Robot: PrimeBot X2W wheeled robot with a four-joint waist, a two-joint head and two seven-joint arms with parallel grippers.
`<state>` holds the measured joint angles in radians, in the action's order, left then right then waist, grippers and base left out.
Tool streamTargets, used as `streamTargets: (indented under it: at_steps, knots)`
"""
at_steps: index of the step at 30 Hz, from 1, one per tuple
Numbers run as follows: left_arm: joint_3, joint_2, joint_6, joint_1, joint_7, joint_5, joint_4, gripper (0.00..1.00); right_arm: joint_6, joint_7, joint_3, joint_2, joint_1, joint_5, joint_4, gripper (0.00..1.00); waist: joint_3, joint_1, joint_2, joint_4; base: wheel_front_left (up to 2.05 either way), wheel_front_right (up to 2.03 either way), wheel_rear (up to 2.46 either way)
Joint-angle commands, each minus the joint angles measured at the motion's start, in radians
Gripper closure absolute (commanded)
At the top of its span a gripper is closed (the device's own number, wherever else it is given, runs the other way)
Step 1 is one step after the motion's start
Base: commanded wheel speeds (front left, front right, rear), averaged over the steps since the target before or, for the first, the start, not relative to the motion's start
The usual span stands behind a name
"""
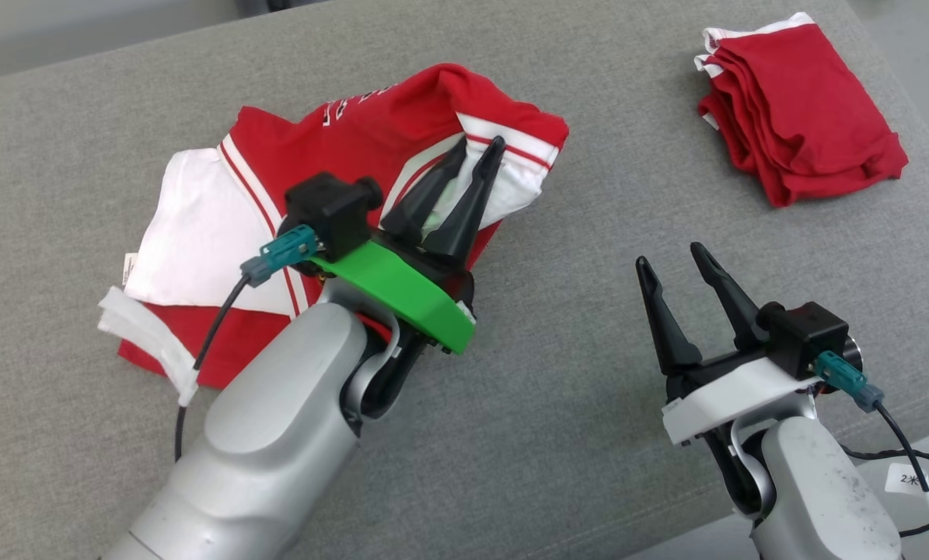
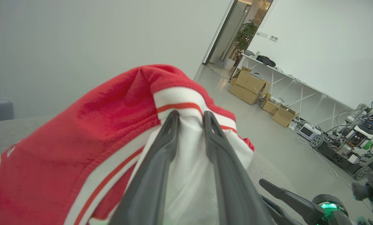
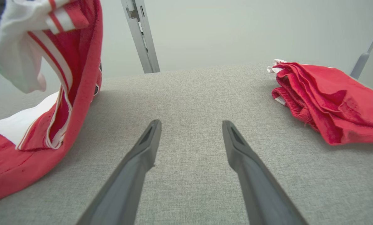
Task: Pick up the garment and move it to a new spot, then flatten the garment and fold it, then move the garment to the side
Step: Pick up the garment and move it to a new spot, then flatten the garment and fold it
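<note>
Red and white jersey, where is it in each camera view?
Head view: red and white jersey upper left of centre, left gripper over it.
Left wrist view: lower left and centre, cloth between the fingers.
Right wrist view: left edge, partly lifted.
Shared landmark: grey fabric surface.

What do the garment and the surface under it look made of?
The garment looks like soft matte knit, probably cotton jersey: it drapes and creases limply. The grey surface looks like matte woven upholstery cloth, its coarse weave visible.
</note>
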<state>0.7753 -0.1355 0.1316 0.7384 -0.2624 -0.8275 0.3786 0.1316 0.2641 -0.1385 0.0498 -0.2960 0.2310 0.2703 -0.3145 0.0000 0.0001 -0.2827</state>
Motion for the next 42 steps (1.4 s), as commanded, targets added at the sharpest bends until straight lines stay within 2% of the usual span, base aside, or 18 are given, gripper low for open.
streamTargets:
  at_steps: [1,9,12,14,16,21,28,35,42]
  knots:
    - [-0.029,-0.011,-0.002,-0.024,-0.003,0.026,0.014,0.00,-0.002,0.000,0.003,0.002,0.008,0.009,-0.001,0.00,0.009,0.0000,-0.0001,0.010,0.00,0.00,0.00]
    - [-0.236,-0.036,-0.002,-0.155,-0.002,0.148,0.046,0.00,-0.002,0.000,0.017,0.003,0.004,-0.003,0.006,0.00,0.056,0.0000,-0.0001,0.081,0.00,0.00,0.00]
    - [-0.339,-0.039,-0.002,-0.224,-0.002,0.206,0.037,0.00,-0.002,0.000,0.027,0.003,0.018,-0.014,0.013,0.00,0.084,0.0000,-0.0001,0.113,0.00,0.00,0.00]
    - [-0.372,-0.049,-0.002,-0.265,-0.002,0.265,0.025,0.00,-0.002,0.000,0.031,0.003,0.025,-0.017,0.020,0.00,0.101,0.0000,-0.0001,0.129,0.00,0.00,0.00]
    - [-0.442,-0.037,-0.002,-0.330,-0.002,0.290,0.012,0.00,-0.002,0.000,0.031,0.003,0.030,-0.022,0.028,0.00,0.122,0.0000,-0.0001,0.144,0.00,0.00,0.00]
    - [-0.522,-0.035,-0.002,-0.464,-0.002,0.373,-0.024,0.00,-0.002,0.000,0.041,0.003,0.060,-0.035,0.045,0.00,0.165,0.0000,-0.0001,0.175,0.00,0.00,0.00]
    - [-0.637,0.006,-0.002,-0.631,-0.002,0.441,-0.049,0.00,-0.002,0.000,0.053,0.003,0.118,-0.056,0.074,0.00,0.226,0.0000,-0.0001,0.204,0.00,0.00,0.00]
    - [-0.684,0.057,-0.002,-0.748,-0.002,0.486,-0.081,0.00,-0.002,0.000,0.050,0.003,0.162,-0.070,0.105,0.00,0.251,0.0000,-0.0001,0.225,0.00,0.00,0.00]
    - [-0.674,0.073,-0.002,-0.756,-0.002,0.496,-0.092,0.00,-0.002,0.000,0.029,0.003,0.142,-0.089,0.118,0.00,0.234,0.0000,-0.0001,0.244,0.00,0.00,0.00]
